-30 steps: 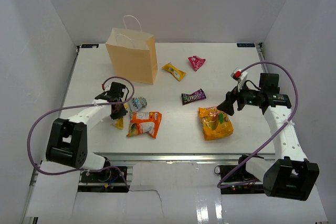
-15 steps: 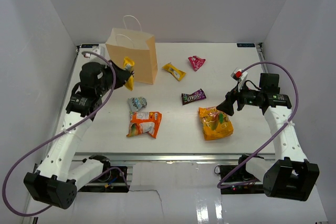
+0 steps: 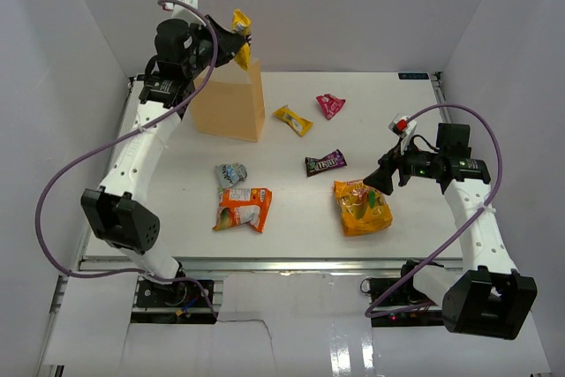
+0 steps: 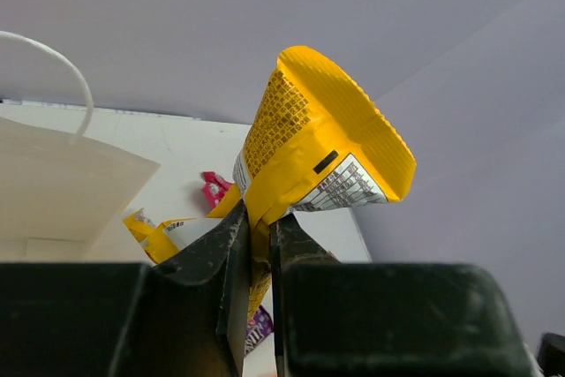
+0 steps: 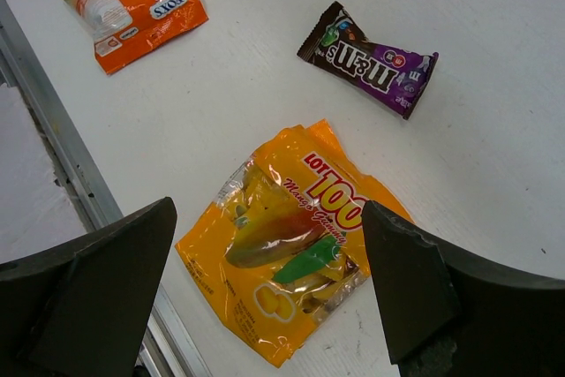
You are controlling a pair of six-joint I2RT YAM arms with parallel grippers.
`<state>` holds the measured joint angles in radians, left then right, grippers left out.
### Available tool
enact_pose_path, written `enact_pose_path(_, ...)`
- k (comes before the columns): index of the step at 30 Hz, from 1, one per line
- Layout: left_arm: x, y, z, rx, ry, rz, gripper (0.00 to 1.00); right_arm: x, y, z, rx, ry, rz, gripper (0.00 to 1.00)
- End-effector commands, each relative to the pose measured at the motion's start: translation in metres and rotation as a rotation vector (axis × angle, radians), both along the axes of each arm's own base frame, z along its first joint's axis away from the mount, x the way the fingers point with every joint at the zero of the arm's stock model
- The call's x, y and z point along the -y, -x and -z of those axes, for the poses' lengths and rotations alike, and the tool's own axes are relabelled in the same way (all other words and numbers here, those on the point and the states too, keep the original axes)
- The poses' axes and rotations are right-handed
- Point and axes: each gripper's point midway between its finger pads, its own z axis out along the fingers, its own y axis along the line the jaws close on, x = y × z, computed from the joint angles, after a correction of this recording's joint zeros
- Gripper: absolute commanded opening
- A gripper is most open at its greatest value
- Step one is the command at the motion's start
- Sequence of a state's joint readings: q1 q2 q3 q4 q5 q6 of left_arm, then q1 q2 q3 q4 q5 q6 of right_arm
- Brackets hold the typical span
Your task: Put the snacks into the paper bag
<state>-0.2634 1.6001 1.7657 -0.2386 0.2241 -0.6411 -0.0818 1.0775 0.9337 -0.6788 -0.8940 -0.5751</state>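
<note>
left pincer point(image 4: 256, 237) clamped on yellow packet point(image 4: 318, 139), paper bag point(image 3: 228, 105) just below it | right pincer point(image 5: 269, 275) wide, chip bag point(image 5: 296, 240) beneath | six snacks point(image 3: 243, 209) on tabletop point(image 3: 177, 209) left to bag

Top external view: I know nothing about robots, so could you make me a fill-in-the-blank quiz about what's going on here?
The left tool is shut on a ___ packet, held high near the paper bag.
The right tool is ___ and holds nothing, above the orange-yellow chip bag.
The dark purple wrapper lies on the ___.
Missing words: yellow; open; table.
</note>
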Motion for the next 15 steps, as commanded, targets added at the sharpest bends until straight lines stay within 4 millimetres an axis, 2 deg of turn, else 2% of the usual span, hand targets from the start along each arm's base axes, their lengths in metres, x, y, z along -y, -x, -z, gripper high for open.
enact_pose_path(1, -0.007, -0.019, -0.009, 0.037, -0.03, -0.065, 0.18, -0.005, 0.0, -0.018, 0.061, -0.025, -0.022, 0.91)
enact_pose_path(2, -0.006, -0.029, 0.002, 0.017, -0.043, -0.072, 0.18, -0.005, 0.0, -0.018, 0.06, -0.026, -0.021, 0.91)
enact_pose_path(4, -0.011, -0.036, 0.003, 0.013, -0.069, -0.103, 0.19, -0.005, 0.001, -0.018, 0.06, -0.026, -0.023, 0.91)
enact_pose_path(5, -0.012, -0.042, 0.012, -0.008, -0.085, -0.114, 0.19, -0.005, 0.001, -0.017, 0.06, -0.026, -0.023, 0.91)
enact_pose_path(10, -0.025, -0.053, 0.023, -0.019, -0.136, -0.182, 0.22, -0.006, 0.001, -0.017, 0.057, -0.03, -0.025, 0.91)
enact_pose_path(12, -0.025, -0.056, 0.025, -0.026, -0.145, -0.186, 0.23, -0.007, 0.001, -0.017, 0.056, -0.031, -0.028, 0.91)
enact_pose_path(14, -0.026, -0.057, 0.029, -0.041, -0.153, -0.187, 0.29, -0.007, 0.0, -0.016, 0.054, -0.031, -0.028, 0.91)
enact_pose_path(15, -0.026, -0.057, 0.028, -0.041, -0.153, -0.187, 0.38, -0.007, 0.0, -0.016, 0.053, -0.029, -0.026, 0.91)
